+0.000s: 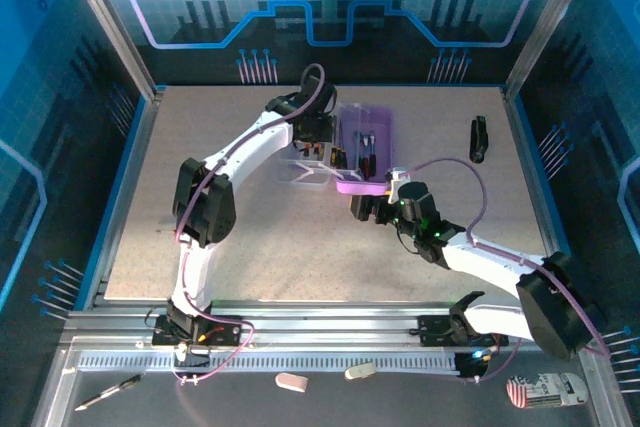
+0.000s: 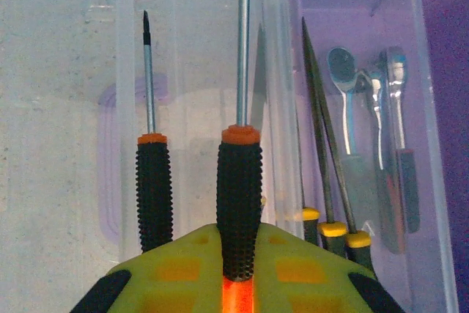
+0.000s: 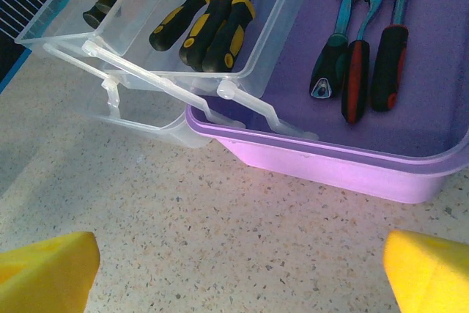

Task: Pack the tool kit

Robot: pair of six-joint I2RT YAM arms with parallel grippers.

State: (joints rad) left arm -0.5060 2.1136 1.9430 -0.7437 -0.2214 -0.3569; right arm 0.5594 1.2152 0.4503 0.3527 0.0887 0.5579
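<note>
Desk (image 1: 250, 247) surface comes first, nearest you: your right jaws stand wide apart and empty over bare speckled top, just short of the tool kit's purple base (image 3: 330, 166). Next is the clear lid (image 3: 146, 56), lying open against that base's left side, with three black-and-yellow files (image 3: 209, 23) side by side in it. Inside the purple base you see wrenches with red-and-black handles (image 3: 359, 71). Over the clear lid, your left jaws are clamped on the black knurled handle of an orange-collared screwdriver (image 2: 239, 203), its tip pointing away from the wrist; a second, shorter screwdriver (image 2: 154, 188) sits just beside it on the left. Farther right, well apart from the kit, a black oblong object (image 1: 479, 137) rests on the desk.
</note>
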